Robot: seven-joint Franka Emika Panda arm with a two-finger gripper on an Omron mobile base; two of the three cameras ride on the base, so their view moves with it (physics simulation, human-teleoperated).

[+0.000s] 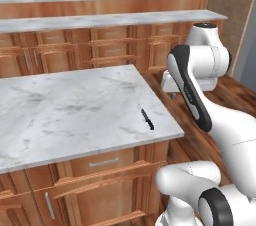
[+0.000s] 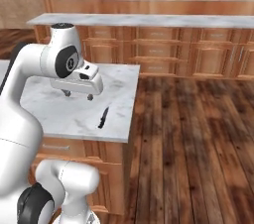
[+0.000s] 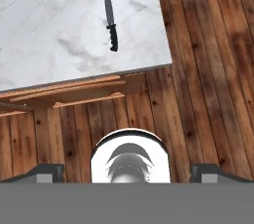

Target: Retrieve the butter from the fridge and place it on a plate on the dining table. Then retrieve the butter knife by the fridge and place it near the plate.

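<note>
Butter knife (image 1: pixel 147 119) lies flat on the marble bench (image 1: pixel 60 115), near the corner closest to the robot, just in from the right-hand edge in the left base view. In the right base view the knife (image 2: pixel 102 117) sits close to the front edge of the bench (image 2: pixel 54 104), below and slightly right of the tool (image 2: pixel 78 94). The tool hangs above the floor, short of the bench, well clear of the knife, touching nothing.

Tool state: fingers (image 3: pixel 47 172) stand wide apart, nothing between them.

Key relation: in the hand view the knife (image 3: pixel 110 21) sits far up the frame, so it lies ahead of the tool along the camera's line, a little left of centre. Its long axis runs nearly straight up and down the frame, blade at the far end, dark handle at the near end, so roughly square to the line from finger to finger.

Judgement: the tool must travel forward over the bench corner and descend, but hardly needs to turn, as the fingers already close across the handle. Thin, flat object: the grip may slip.
</note>
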